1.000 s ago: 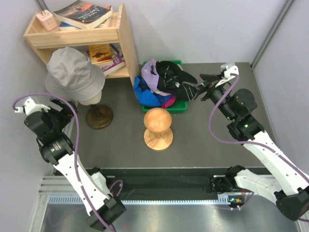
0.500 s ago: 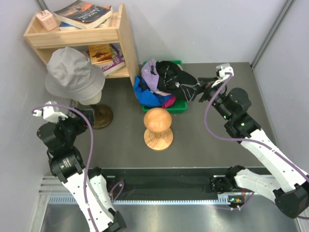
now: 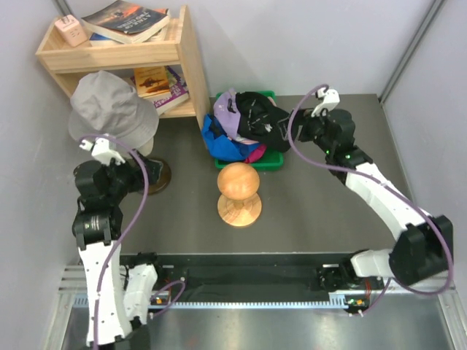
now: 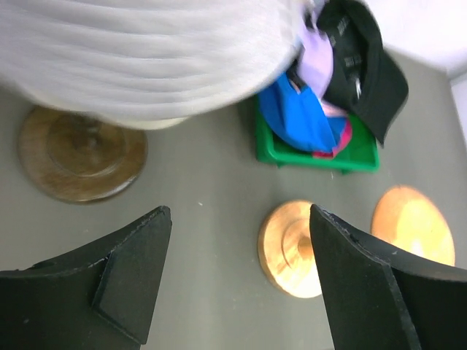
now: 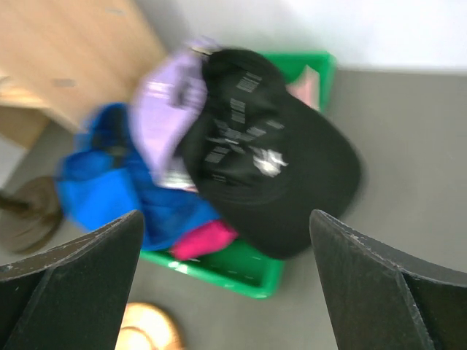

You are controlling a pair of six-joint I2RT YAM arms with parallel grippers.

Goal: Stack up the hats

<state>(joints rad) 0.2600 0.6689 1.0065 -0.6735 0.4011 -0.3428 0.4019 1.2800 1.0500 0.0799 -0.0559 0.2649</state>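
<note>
Toward the far edge of the table [image 3: 328,204], at its middle, the hats [image 3: 241,127] lay heaped in the green bin [image 3: 271,160]. The black cap [image 5: 270,153] was on top, with the lavender cap [image 5: 164,117] and blue cap [image 5: 109,189] beside it and a magenta cap [image 5: 204,239] peeking out below. I could not make out a dark green one. I judged that nothing was stacked yet, since the wooden stand [image 3: 238,191] just nearer than the bin carried no cap. My right gripper [image 5: 226,219] was spread wide and empty, near the black cap and pointed at it. My left gripper [image 4: 239,215], jaws apart and empty too, hovered near the left edge by the grey hat [image 4: 139,58]. Every cap was left to lift out and pile.
</note>
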